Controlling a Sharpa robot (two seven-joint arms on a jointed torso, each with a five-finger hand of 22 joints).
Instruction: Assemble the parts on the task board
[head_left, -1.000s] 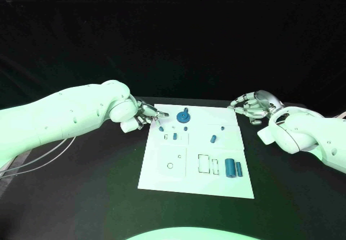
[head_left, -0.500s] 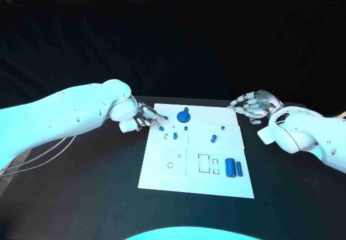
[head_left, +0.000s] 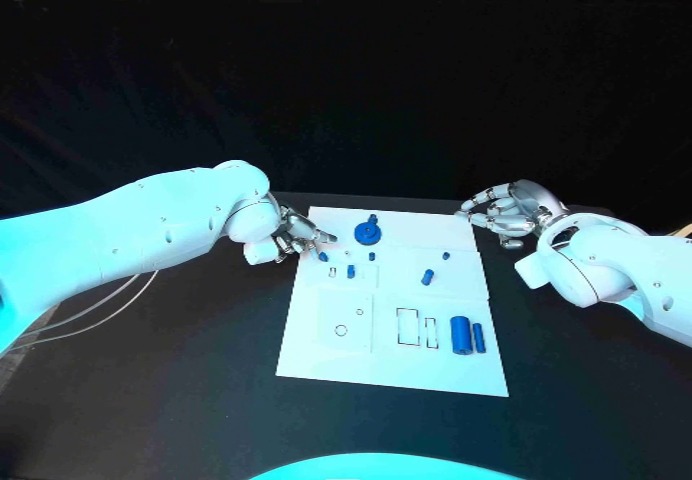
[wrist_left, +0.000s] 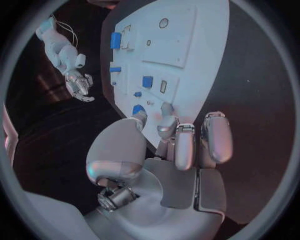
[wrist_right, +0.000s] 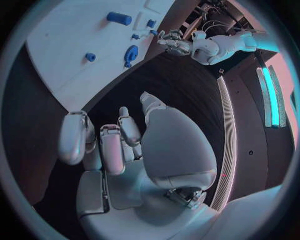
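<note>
The white task board (head_left: 397, 320) lies mid-table. A round blue part (head_left: 368, 234) stands near its far edge, small blue parts (head_left: 428, 276) lie across its middle, and two blue cylinders (head_left: 460, 334) lie by its right edge. My left hand (head_left: 293, 236) hovers over the board's far left corner, fingers half curled and apart, nothing between them. In the left wrist view its thumb tip (wrist_left: 139, 119) is right beside a small blue part (wrist_left: 137, 108). My right hand (head_left: 502, 212) hangs just off the far right corner, fingers loosely bent and empty (wrist_right: 119, 145).
Black table surrounds the board (wrist_left: 187, 45) on all sides. Outlined slots and a small ring (head_left: 340, 330) mark the board's near half. The right wrist view shows the board (wrist_right: 75, 45) with the round blue part (wrist_right: 130, 53) and my left hand (wrist_right: 175, 44) beyond it.
The left hand has edged slightly nearer the board's corner. The right hand and the parts have not moved.
</note>
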